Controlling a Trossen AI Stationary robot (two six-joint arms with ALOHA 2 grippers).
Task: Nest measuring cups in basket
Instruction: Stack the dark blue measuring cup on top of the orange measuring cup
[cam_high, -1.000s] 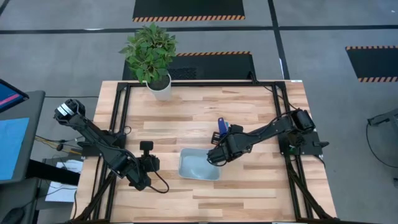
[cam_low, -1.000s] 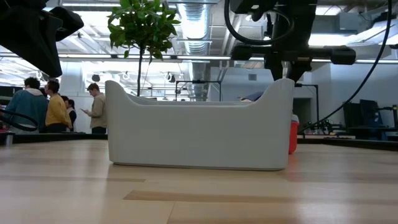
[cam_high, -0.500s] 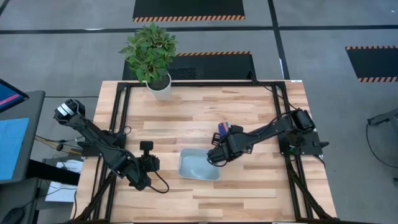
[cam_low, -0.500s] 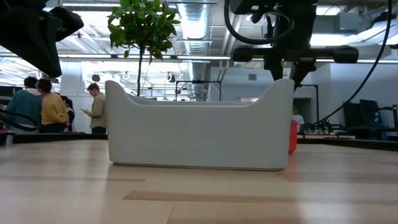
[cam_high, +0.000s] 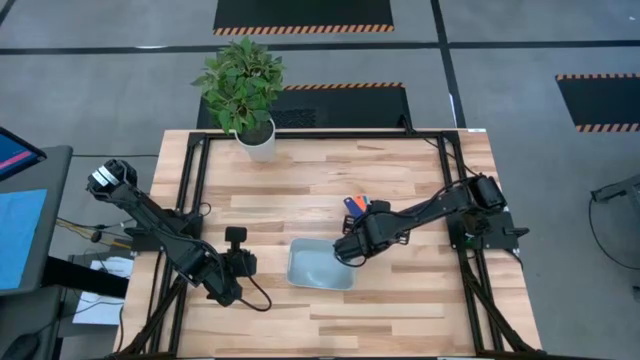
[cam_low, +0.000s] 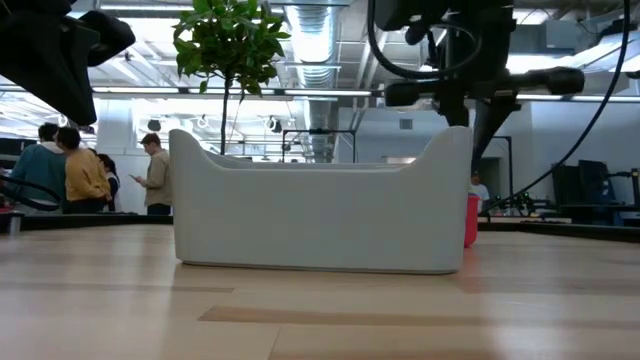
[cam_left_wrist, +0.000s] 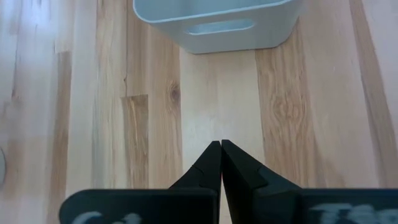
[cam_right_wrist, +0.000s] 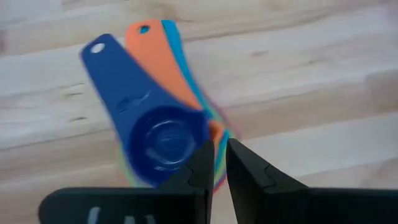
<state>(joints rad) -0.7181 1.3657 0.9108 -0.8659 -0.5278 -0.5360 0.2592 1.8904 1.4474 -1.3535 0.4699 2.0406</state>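
**Nested cups lying at the basket's corner**

The measuring cups (cam_right_wrist: 158, 134) are smooth plastic scoops, nested into one stack with flat, rounded handles fanned apart. The dark blue cup (cam_right_wrist: 143, 118) lies on top, a small hole at its handle tip; beneath it show the orange handle (cam_right_wrist: 155, 53), a light blue edge, and slivers of green and red at the bowl rims. The remaining cups are hidden under the stack.

From above, the stack (cam_high: 356, 206) lies on the pale plank table (cam_high: 300, 190), just off the basket's 1 o'clock corner, handles pointing toward 10 o'clock, the long axis running from there to the bowls at 4 o'clock. The bowls are covered by the right gripper (cam_high: 343, 252), whose fingers (cam_right_wrist: 200, 163) hover above the stack with only a narrow slit between them.

The basket (cam_high: 320, 266) is a shallow, matte grey-blue rectangular bin with rounded corners and a scooped handle cut-out on its end wall (cam_left_wrist: 214, 28). At table level its wall (cam_low: 320, 215) hides nearly everything behind; only a red sliver (cam_low: 471, 220) shows at its 3 o'clock edge.

The left gripper (cam_left_wrist: 220, 163) waits at the basket's 9 o'clock, fingers pressed together on nothing.
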